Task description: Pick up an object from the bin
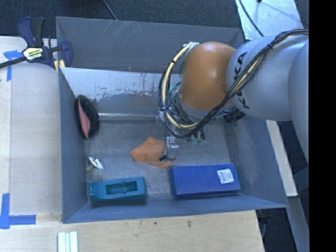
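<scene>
My gripper [170, 152] hangs low in the middle of the bin, its tip at the right edge of a crumpled orange cloth [148, 151]. The tip touches or overlaps the cloth; whether cloth lies between the fingers I cannot tell. Just below and to the right lies a flat blue box with a white label [205, 180]. A teal tape dispenser [117, 190] lies at the bin's front left.
A black brush with a pink face [86, 117] leans against the left wall. A small white and metal clip [95, 164] lies on the floor left of the cloth. The arm with its orange dome and cables covers the bin's right rear.
</scene>
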